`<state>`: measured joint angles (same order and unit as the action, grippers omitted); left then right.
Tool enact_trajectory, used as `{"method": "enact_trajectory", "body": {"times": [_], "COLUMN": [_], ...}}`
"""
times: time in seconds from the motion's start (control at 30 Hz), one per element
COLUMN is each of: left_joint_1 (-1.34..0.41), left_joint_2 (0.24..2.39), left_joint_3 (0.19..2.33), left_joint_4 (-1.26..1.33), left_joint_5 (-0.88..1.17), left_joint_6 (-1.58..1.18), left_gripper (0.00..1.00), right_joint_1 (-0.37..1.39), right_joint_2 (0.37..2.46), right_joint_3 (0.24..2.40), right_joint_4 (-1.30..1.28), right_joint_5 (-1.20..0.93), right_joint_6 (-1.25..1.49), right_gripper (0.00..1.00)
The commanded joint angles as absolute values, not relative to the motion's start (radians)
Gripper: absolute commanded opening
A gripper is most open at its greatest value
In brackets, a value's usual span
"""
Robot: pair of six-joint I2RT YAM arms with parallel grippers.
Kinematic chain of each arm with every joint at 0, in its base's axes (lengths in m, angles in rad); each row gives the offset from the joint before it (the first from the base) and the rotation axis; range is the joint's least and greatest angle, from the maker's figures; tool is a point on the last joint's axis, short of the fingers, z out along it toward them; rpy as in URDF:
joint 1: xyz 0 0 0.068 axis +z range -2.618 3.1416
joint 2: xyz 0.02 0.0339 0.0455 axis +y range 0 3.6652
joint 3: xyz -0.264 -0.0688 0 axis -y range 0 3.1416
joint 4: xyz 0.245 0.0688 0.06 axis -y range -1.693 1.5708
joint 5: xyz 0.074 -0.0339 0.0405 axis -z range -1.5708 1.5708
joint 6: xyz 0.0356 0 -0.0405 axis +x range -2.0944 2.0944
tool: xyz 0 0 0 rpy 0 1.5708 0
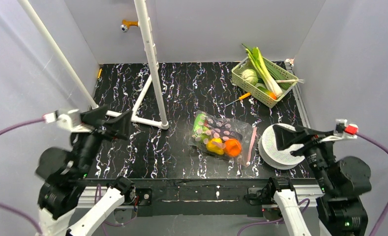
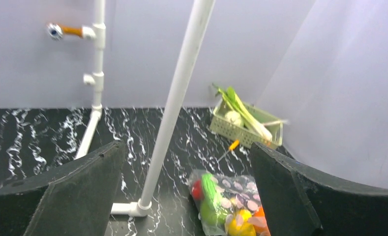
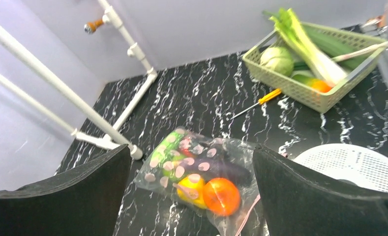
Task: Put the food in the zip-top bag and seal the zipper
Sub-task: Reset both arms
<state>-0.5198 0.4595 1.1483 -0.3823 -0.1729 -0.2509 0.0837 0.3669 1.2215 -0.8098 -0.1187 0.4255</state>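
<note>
- The clear, crinkly plastic zip-top bag printed with dull pink dots [image 1: 238,129] lies flat on the black, white-veined desk [image 1: 172,147], a little right of centre and near the front edge.
- The food is inside it. A round orange fruit [image 1: 232,147] sits at the near end, touching a yellow piece [image 1: 215,145]. Green pieces [image 1: 199,125] fill the far left corner. A dark purple eggplant [image 3: 216,168] lies between them.
- The narrow pink zipper strip [image 1: 251,145] runs along the bag's right edge. From the overhead view it may be pressed shut, but the wrist views are too blurred to settle it.
- The left tool [image 1: 112,122] hangs above the desk's left side, well apart from the bag. Its dark fingers are spread wide, with nothing between them.
- The right tool [image 1: 286,139] hovers over a white, round perforated disc [image 1: 268,143] just beside the zipper edge. It is released too: its fingers are parted and touch neither the bag nor the disc.
- A pale green slatted plastic basket [image 1: 251,91] stands at the far right corner. It holds a long green-and-white leek [image 1: 264,69] and a pale green cabbage head [image 1: 249,76].
- A thin orange-handled screwdriver [image 1: 238,99] lies on the desk just in front of the basket.
- A white pipe frame [image 1: 152,64] rises from the desk's left half.
</note>
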Motion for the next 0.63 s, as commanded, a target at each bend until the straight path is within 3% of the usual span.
{"method": "enact_trajectory", "body": {"times": [0.0, 0.23, 0.6], "left_joint_1": [-0.515, -0.515, -0.515], "left_joint_2": [0.399, 0.388, 0.377], "left_joint_3": [1.212, 1.321, 1.295], "left_joint_4": [-0.503, -0.551, -0.538], "left_joint_5": [-0.239, -0.248, -0.253], "left_joint_6": [-0.217, -0.197, -0.239], "left_gripper": [0.98, 0.98, 0.98], "right_joint_1": [0.087, 0.095, 0.104], "right_joint_2": [0.338, 0.327, 0.326], "right_joint_3": [1.255, 1.263, 1.255], "right_joint_4": [-0.811, -0.831, -0.834], "right_joint_5": [0.042, 0.126, 0.12], "right_joint_6": [0.424, 0.453, 0.455], "right_gripper": [0.98, 0.98, 0.98]}}
